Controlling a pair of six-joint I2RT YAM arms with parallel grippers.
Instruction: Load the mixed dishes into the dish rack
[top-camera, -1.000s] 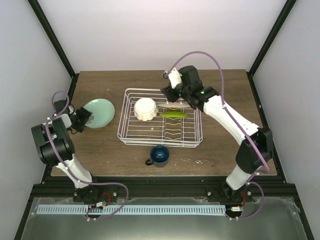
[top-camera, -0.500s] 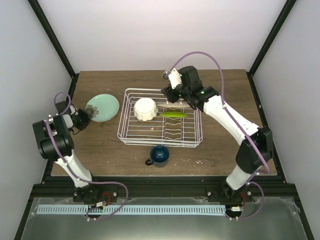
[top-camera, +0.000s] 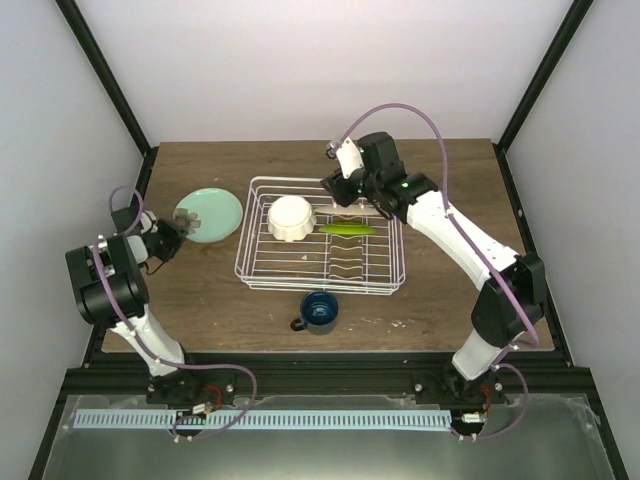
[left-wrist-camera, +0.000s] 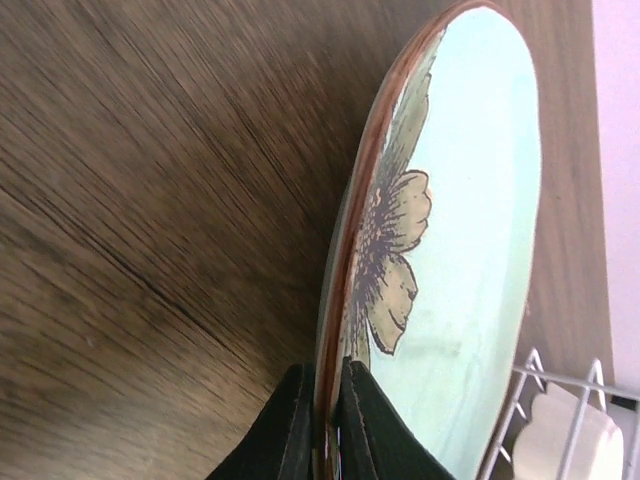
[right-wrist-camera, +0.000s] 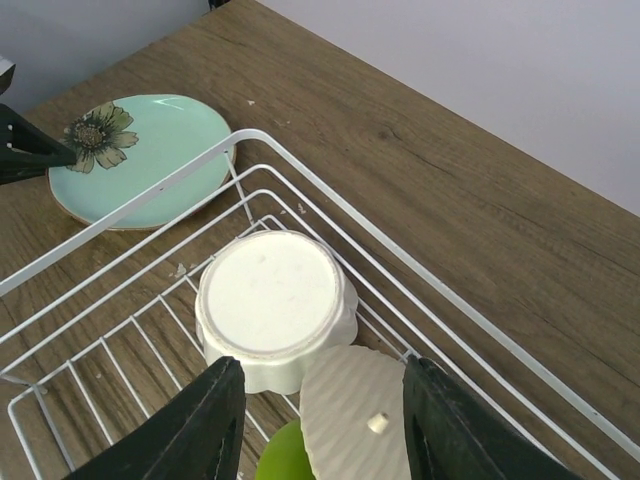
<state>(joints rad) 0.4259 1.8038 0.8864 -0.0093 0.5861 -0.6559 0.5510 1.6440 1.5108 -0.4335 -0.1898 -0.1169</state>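
The pale mint-green plate (top-camera: 212, 213) with a flower print sits left of the dish rack (top-camera: 244, 245). My left gripper (top-camera: 172, 232) is shut on its near rim; in the left wrist view both fingers pinch the brown edge of the plate (left-wrist-camera: 460, 200). Inside the rack (right-wrist-camera: 330, 190) the cream scalloped bowl (right-wrist-camera: 270, 305) lies upside down, next to the lime-green dish (top-camera: 348, 229). My right gripper (right-wrist-camera: 322, 365) hangs open over the rack's far side. The flat cream plate (right-wrist-camera: 355, 420) stands between its fingers, with a gap on the left. The dark blue mug (top-camera: 319, 311) stands in front of the rack.
The rack fills the table's middle. Black frame posts rise at the table's left and right edges. Purple cables loop over both arms.
My left gripper has shut on the mint plate's rim and carried it a little right and back, towards the rack. The right arm has held still, its jaws narrowing slightly.
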